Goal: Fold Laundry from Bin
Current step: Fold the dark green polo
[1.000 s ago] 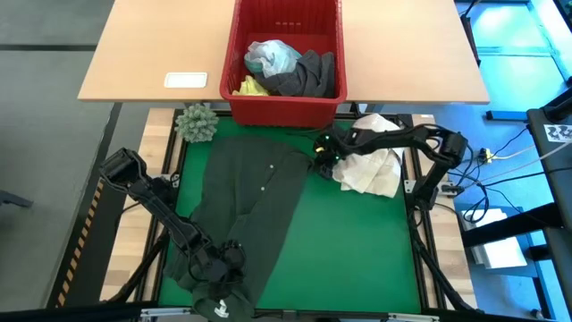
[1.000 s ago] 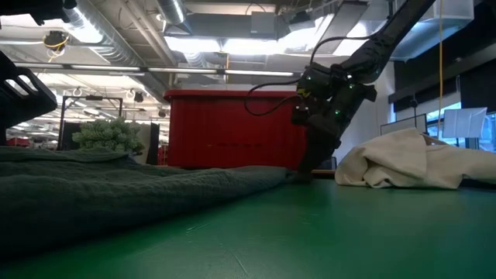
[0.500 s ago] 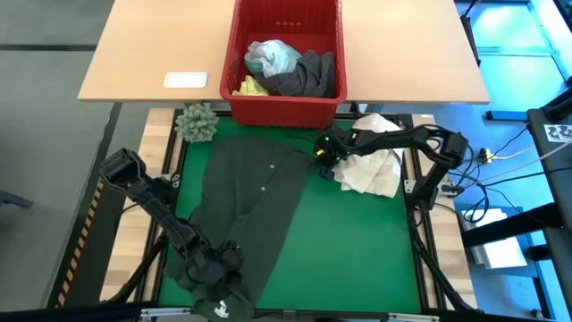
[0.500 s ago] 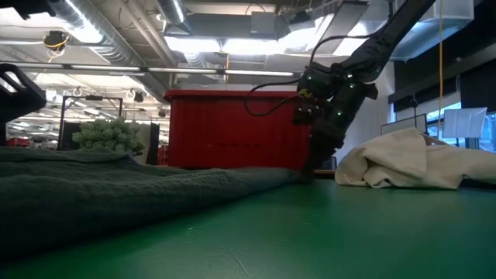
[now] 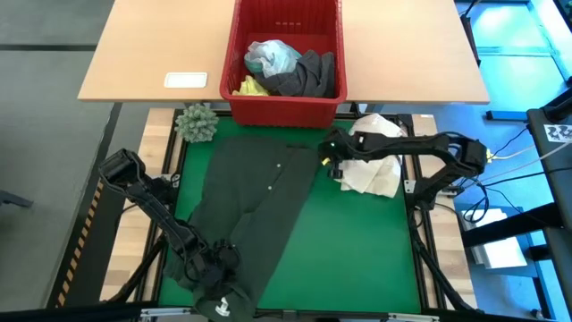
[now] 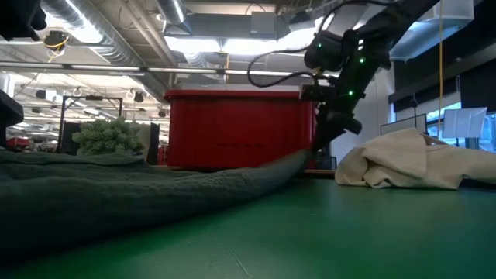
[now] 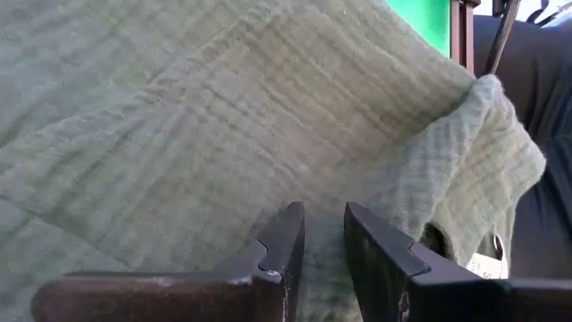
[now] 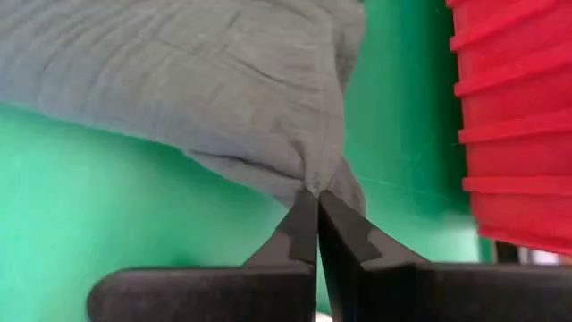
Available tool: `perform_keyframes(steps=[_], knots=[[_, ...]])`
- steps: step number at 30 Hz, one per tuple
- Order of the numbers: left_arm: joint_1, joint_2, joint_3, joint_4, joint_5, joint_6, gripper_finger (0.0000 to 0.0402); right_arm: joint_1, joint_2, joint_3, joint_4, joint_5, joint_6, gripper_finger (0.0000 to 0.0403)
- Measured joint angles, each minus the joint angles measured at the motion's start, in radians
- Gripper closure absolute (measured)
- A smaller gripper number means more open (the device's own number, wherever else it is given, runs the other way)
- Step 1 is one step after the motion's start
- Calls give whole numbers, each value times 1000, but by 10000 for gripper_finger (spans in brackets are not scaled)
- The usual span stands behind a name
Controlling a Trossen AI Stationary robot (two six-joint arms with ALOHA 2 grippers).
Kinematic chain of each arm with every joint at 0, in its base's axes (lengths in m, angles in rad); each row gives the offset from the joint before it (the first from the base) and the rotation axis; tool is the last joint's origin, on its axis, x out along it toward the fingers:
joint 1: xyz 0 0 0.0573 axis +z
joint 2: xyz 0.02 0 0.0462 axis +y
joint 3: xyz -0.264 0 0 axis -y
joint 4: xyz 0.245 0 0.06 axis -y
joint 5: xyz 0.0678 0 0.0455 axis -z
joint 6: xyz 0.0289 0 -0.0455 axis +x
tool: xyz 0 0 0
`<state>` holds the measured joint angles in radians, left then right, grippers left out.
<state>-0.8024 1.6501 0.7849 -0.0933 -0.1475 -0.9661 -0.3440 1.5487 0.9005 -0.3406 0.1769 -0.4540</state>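
Spreading step: the dark green shirt (image 5: 246, 210) lies on the mat, near of the red bin (image 5: 284, 100), right gripper (image 8: 315, 207) pinching its far-right corner, left gripper (image 7: 323, 234) part open over the near end; next needs taut, even outward pull.

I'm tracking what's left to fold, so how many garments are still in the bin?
3 show in the bin: a light blue one, a grey one beside it, and a yellow one at the near wall. More may lie hidden underneath.
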Motion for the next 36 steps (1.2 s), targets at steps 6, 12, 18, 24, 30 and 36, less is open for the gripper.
perform_keyframes(steps=[6,12,18,24,30,36], knots=[[0,0,0,0,10,0,324,11,1,0,-107,24,-87,395],[1,0,0,-4,11,1,324,11,3,0,-175,127,-114,365],[1,0,0,-4,11,4,324,10,3,0,-178,129,-130,287],[5,0,0,-5,38,7,324,26,3,0,-177,155,-86,214],[27,-33,0,-13,83,11,324,121,3,41,-170,111,-13,205],[39,-104,0,-62,42,59,324,265,3,84,-93,-5,116,228]])
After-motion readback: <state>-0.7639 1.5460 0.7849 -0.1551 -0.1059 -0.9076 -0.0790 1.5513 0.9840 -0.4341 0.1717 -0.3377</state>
